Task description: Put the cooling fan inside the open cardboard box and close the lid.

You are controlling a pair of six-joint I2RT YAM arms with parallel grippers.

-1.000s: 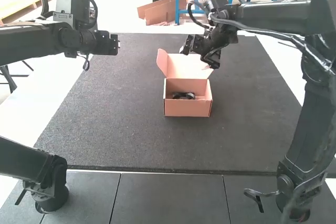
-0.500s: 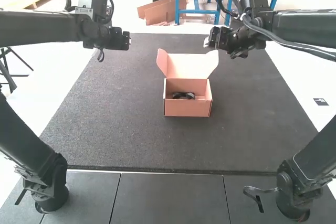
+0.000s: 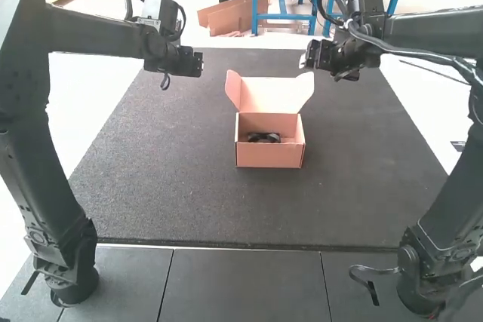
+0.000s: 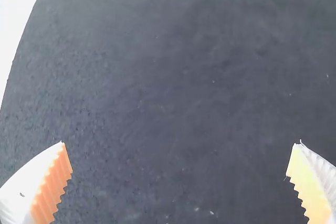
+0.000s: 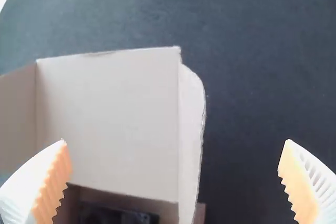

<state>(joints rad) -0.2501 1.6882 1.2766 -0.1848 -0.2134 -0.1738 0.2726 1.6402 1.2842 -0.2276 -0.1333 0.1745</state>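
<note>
A small pinkish cardboard box (image 3: 269,141) stands in the middle of the dark mat, its lid (image 3: 269,93) raised at the back. The black cooling fan (image 3: 263,138) lies inside it. My right gripper (image 3: 308,60) hovers just above and behind the lid's right corner, open; in the right wrist view its white ribbed fingers (image 5: 44,184) frame the lid (image 5: 110,124) and a dark bit of the fan (image 5: 113,214). My left gripper (image 3: 198,63) hangs open to the left of the box, above bare mat (image 4: 173,87), nothing between its fingers (image 4: 44,187).
The dark mat (image 3: 151,186) covers most of the table, with pale floor at its left and right sides. Flattened cardboard (image 3: 226,14) lies beyond the mat's far edge. Both arms stretch in from the sides at lid height.
The left gripper has moved right, toward the box. The right gripper moved right, from over the lid's top edge to near its right corner.
</note>
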